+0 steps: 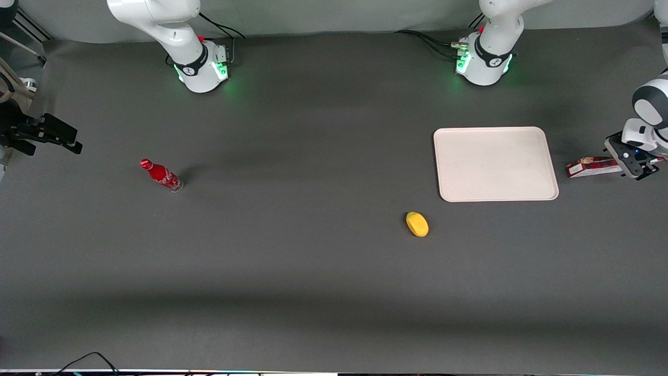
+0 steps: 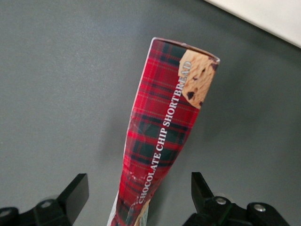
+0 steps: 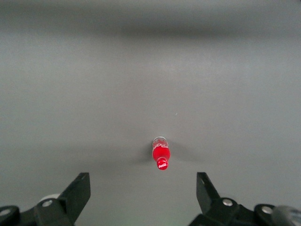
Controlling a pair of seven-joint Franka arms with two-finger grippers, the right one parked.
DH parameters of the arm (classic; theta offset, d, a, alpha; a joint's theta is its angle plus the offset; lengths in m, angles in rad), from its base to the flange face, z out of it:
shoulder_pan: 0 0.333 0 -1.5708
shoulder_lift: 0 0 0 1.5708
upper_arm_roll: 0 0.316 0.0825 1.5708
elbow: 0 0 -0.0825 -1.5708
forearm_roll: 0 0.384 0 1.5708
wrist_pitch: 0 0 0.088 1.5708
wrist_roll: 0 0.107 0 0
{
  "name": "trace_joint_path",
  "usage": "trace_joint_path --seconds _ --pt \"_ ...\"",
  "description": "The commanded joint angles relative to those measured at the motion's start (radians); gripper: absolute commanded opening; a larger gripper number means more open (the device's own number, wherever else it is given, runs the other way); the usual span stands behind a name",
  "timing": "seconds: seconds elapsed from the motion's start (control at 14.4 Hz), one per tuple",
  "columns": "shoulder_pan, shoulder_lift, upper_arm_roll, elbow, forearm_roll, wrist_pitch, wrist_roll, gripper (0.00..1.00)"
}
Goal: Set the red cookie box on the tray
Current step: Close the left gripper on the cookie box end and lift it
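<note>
The red cookie box [image 1: 592,167], slim and tartan-patterned, lies flat on the grey table beside the tray [image 1: 494,163], toward the working arm's end. My left gripper [image 1: 629,164] hovers over the box's end that points away from the tray. In the left wrist view the box [image 2: 164,117] runs between the two black fingers [image 2: 77,190], with table showing on both sides of it. The gripper [image 2: 138,181] is open and touches nothing. The cream-white tray's edge [image 2: 263,14] shows past the box's cookie-printed end.
A yellow oval object [image 1: 417,224] lies on the table nearer the front camera than the tray. A red soda bottle [image 1: 162,176] stands toward the parked arm's end. Both arm bases [image 1: 482,62] sit along the table's back edge.
</note>
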Motion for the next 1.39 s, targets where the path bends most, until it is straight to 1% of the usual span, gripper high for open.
trace_joint_path --seconds 0.0,0.07,0.14,0.35,0.62,0.76,0.83,1.11,1.25,1.32 --pt "0.010 0.022 0.001 0.000 0.006 0.050 0.021 0.69" --pt "0.015 0.027 0.001 0.000 0.007 0.062 0.021 0.51" --pt "0.015 0.027 0.001 0.000 0.007 0.059 0.021 0.36" --pt "0.015 0.025 0.001 0.002 0.007 0.058 0.021 0.00" --pt "0.015 -0.010 0.002 0.012 0.006 0.029 0.015 0.00" --pt "0.013 -0.067 0.002 0.035 -0.002 -0.060 -0.020 0.00" --pt "0.013 -0.097 0.004 0.049 -0.002 -0.109 -0.069 0.00" --pt "-0.007 -0.219 -0.002 0.098 0.006 -0.325 -0.392 0.00" --pt "-0.048 -0.268 -0.012 0.130 0.006 -0.451 -0.593 0.00" --pt "-0.056 -0.291 -0.037 0.147 0.006 -0.517 -0.714 0.00"
